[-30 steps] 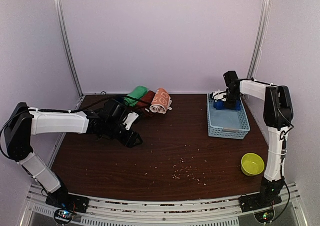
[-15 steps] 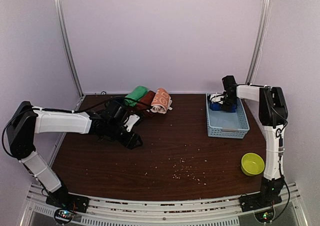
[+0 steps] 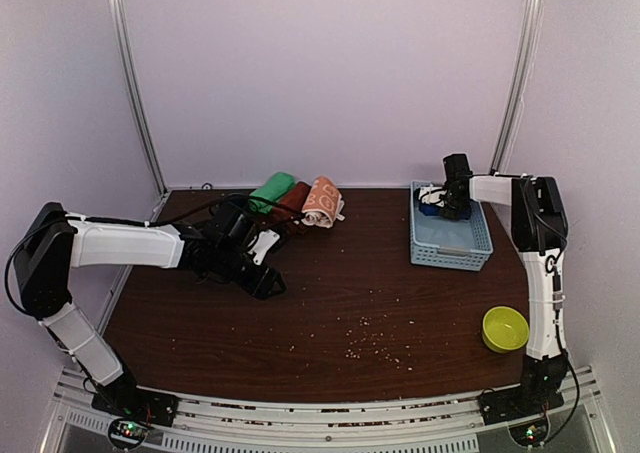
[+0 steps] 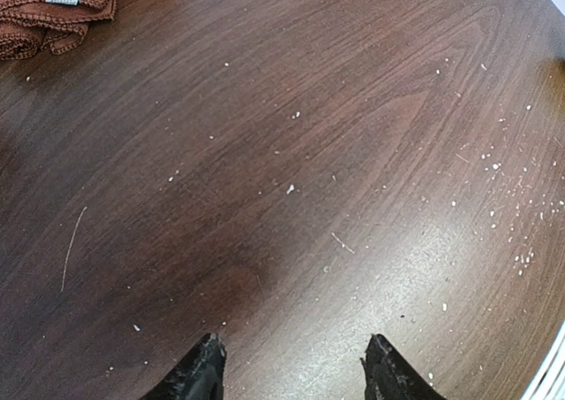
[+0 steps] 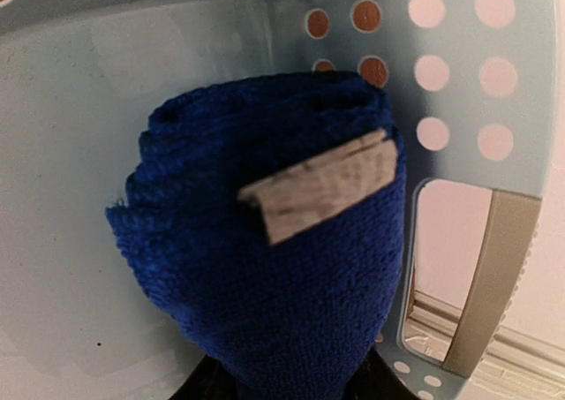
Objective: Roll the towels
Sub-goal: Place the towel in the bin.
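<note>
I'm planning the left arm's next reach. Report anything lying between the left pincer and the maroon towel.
Nothing visible does. In the left wrist view, only bare table with scattered crumbs lies between the open left pincer and the maroon towel at the upper left corner.

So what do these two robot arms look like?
The left arm and right arm are white tubular segments joined by chunky black joints, with thin black cables alongside. The left hand and right hand are black, two-fingered.
</note>
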